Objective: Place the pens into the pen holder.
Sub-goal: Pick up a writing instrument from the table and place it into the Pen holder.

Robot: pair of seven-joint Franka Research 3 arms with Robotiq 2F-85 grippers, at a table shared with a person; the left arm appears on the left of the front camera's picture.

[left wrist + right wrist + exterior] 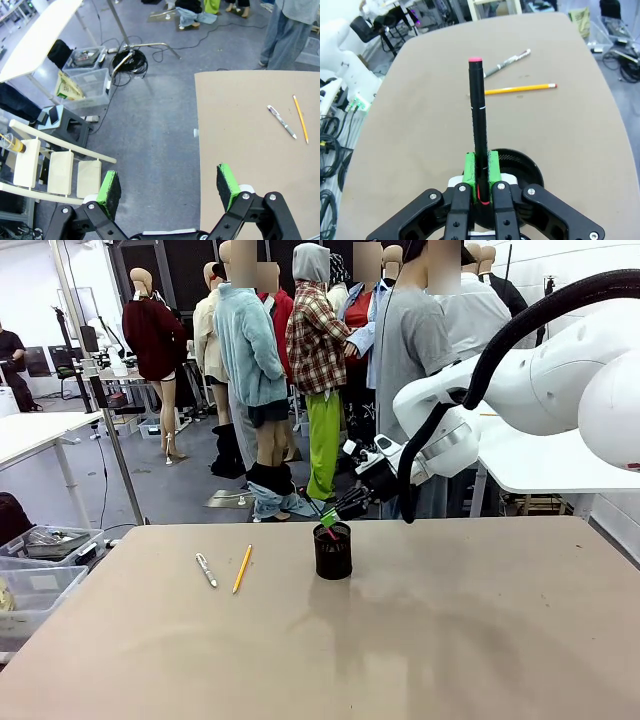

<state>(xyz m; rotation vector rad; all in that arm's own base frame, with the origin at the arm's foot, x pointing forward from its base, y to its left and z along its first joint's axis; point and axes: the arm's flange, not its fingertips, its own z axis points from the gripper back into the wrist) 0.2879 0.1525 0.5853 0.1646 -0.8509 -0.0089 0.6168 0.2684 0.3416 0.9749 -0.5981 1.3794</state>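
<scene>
My right gripper (pixel 331 515) hangs just over the pen holder (pixel 333 552), a small black mesh cup in the middle of the table, and is shut on a black pen. In the right wrist view the pen (pixel 478 110) runs out from between the green pads (pixel 470 167) to a red tip, with the pen holder (pixel 526 169) right under the gripper (pixel 479 169). In the front view the red end sits at the cup's mouth. A white-silver pen (pixel 206 569) and a yellow pencil (pixel 242 568) lie left of the cup. My left gripper (pixel 168 186) stands open over the floor beside the table's edge, holding nothing.
The tan table (pixel 480 640) has bare room on its right half and front. Plastic bins (pixel 40 575) stand on the floor at the left. A white table (pixel 545 465) stands behind at the right. The left wrist view shows a cable coil (pixel 129 62) and a slatted rack (pixel 55 170).
</scene>
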